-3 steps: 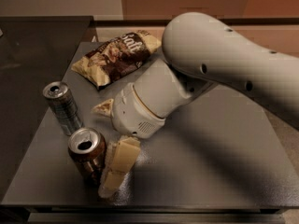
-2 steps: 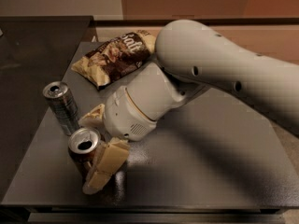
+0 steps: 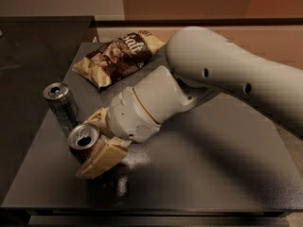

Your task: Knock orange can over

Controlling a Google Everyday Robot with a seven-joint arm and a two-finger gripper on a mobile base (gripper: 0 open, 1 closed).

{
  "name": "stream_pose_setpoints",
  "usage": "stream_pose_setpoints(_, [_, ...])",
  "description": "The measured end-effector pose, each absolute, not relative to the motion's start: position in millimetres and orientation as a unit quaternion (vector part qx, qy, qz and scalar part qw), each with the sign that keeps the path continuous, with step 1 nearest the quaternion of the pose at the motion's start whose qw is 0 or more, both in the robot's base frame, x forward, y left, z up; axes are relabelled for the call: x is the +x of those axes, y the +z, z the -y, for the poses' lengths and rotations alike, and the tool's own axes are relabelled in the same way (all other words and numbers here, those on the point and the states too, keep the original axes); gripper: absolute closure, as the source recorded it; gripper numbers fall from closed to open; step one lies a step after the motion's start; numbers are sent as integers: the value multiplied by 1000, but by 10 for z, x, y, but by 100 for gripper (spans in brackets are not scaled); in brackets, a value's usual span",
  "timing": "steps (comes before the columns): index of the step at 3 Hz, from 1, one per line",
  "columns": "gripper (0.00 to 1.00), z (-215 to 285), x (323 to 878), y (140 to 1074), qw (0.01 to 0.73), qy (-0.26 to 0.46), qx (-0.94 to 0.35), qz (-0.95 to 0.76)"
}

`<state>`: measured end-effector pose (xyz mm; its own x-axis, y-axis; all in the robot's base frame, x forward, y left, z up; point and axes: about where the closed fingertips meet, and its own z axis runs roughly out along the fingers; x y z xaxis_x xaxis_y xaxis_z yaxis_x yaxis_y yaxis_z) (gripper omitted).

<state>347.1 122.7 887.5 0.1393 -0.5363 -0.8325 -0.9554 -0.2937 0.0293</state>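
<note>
Camera view: arm (image 3: pixel 222 74) reaches down-left across the dark table (image 3: pixel 213 174). Pincer (image 3: pixel 90 145) at the front-left part of the table, fingers partly open and closing. Orange can (image 3: pixel 84 140) sits between them, against the nearer finger (image 3: pixel 102 157); it seems to tilt left. Silver can (image 3: pixel 60 105) upright just behind. Snack bag (image 3: pixel 118 58) at the rear.
</note>
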Motion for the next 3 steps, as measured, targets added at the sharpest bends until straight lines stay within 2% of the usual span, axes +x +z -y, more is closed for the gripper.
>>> stream_pose_setpoints(1, [87,-979,3628,9061,302,370,-691,-543])
stream_pose_setpoints(2, [100,-695,3881,9260,324,317,-691,-563])
stream_pose_setpoints(3, [100,-425,4139,9357,333,243,-700,-583])
